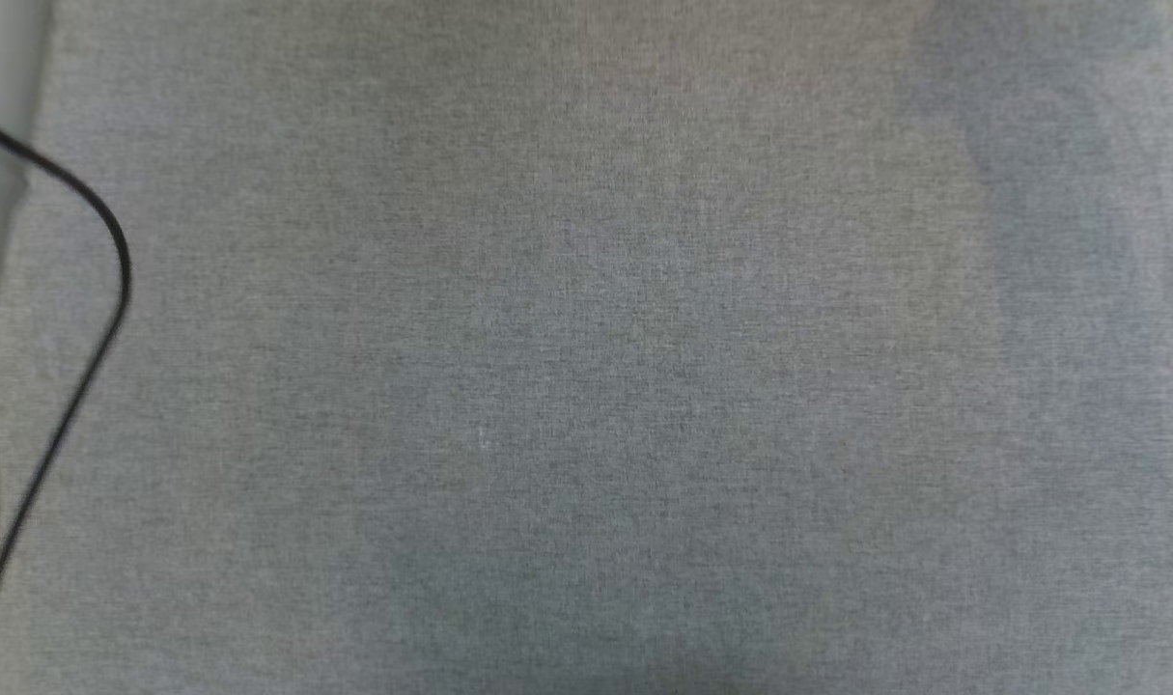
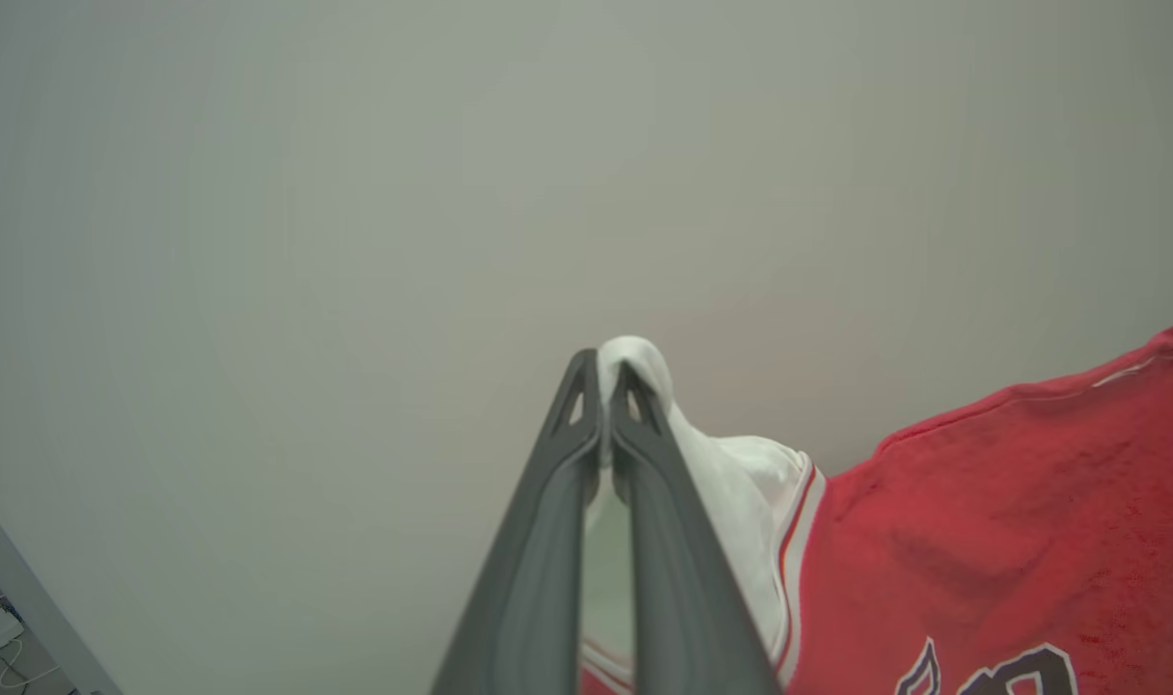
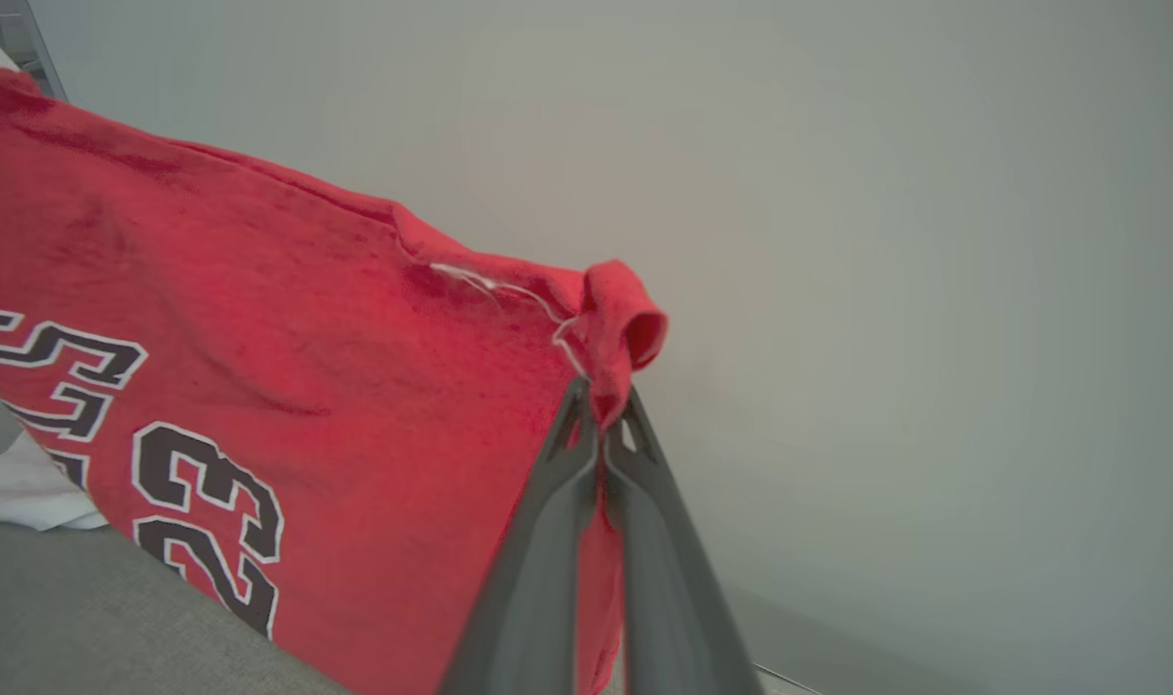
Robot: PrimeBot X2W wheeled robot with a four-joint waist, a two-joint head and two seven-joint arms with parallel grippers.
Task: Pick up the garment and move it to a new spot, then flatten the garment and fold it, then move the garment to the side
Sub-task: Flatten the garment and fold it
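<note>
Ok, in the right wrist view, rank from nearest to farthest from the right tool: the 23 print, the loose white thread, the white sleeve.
1. Loose white thread, just up-left of the right tool, on the garment's top edge.
2. 23 print, lower left.
3. White sleeve, far left edge.

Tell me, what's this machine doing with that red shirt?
The robot holds the red jersey up, spread between its two arms. Its left gripper is shut on a white sleeve, and its right gripper is shut on a red corner of the shirt. The 23 print faces the right wrist camera. The lower part seems to reach the grey cloth surface; it is not yet laid flat or folded.
</note>
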